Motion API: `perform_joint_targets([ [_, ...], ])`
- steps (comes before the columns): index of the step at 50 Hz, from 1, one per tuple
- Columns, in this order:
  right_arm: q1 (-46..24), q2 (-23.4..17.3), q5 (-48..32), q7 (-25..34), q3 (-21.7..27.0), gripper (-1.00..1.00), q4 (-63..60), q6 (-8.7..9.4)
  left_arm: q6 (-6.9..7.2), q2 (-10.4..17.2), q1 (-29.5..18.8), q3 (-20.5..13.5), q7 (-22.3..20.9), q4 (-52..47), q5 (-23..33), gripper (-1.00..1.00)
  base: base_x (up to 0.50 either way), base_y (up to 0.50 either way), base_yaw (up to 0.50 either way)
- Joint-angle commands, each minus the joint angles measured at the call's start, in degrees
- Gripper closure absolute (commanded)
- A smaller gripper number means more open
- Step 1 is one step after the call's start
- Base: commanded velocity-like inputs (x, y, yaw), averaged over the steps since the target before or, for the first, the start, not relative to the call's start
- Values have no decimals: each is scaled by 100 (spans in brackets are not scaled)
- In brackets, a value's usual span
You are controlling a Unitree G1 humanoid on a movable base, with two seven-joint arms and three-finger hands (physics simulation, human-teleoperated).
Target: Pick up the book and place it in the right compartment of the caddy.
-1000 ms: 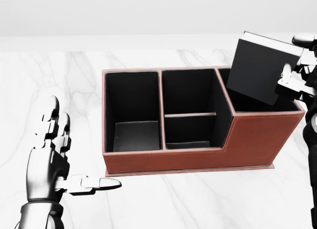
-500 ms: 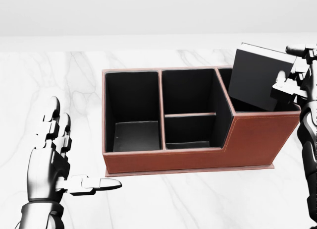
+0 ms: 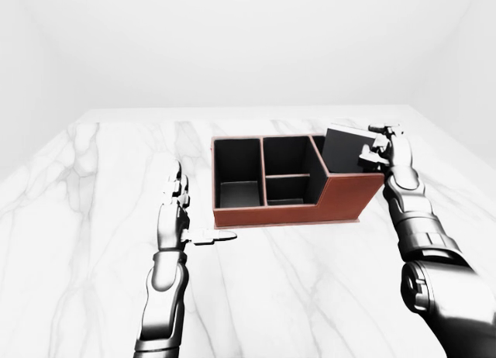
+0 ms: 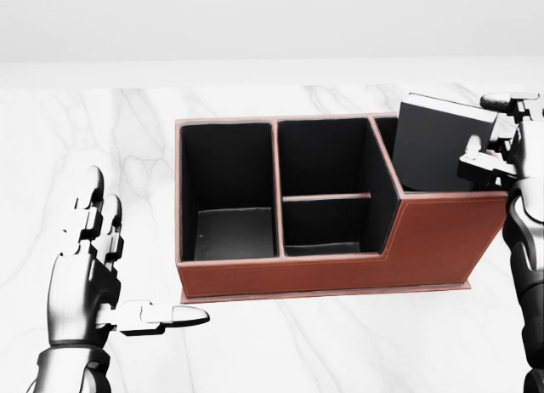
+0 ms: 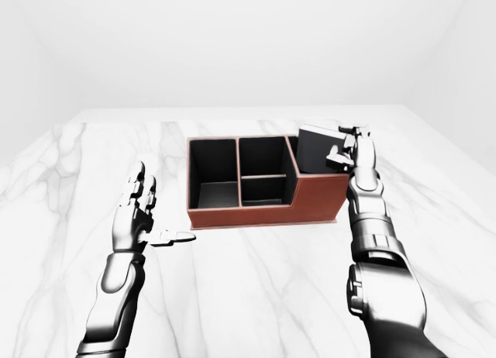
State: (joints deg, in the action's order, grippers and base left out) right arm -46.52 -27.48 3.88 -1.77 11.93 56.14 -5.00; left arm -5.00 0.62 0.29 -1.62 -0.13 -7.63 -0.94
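Note:
The black book (image 4: 438, 146) stands tilted, its lower part down inside the right compartment of the brown caddy (image 4: 425, 244). My right hand (image 4: 493, 138) is at the head view's right edge, fingers closed on the book's right edge and top. My left hand (image 4: 102, 265) is open and empty at the lower left, left of the caddy and apart from it, thumb pointing right. The caddy's left and middle compartments are empty. The book's lower part is hidden by the caddy wall.
The caddy stands on a white marble table (image 3: 310, 296). The table's top edge runs just above the caddy in the head view (image 4: 255, 65). White walls stand beyond it.
My right hand has lowered the book into the right compartment; less of the book shows above the wall. The left hand has not moved.

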Motion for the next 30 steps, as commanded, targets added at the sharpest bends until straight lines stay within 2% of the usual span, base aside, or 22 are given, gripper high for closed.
perform_joint_targets([
  [1,-127,-49,271,-33,124,100,-247,0,0,3,-5,-42,15,104,-1,-100,0,0,0],
  [7,-114,-44,264,-44,131,100,-264,0,0,3,4,-42,15,66,-5,-100,0,0,0],
  [8,-117,-43,266,-42,130,87,-265,0,0,3,4,-42,15,63,-6,-100,0,0,0],
  [9,-116,-41,270,-39,132,57,-272,0,0,2,5,-42,15,60,-5,-100,0,0,0],
  [10,-136,-43,277,-32,137,-100,-238,0,0,2,9,-38,16,47,0,-100,0,0,0],
  [25,-177,-56,294,-53,132,-100,-219,0,0,-1,9,-34,19,20,6,-100,0,0,0],
  [30,-99,-61,344,-56,149,-100,-676,0,0,-4,10,-30,24,2,9,-100,0,0,0],
])
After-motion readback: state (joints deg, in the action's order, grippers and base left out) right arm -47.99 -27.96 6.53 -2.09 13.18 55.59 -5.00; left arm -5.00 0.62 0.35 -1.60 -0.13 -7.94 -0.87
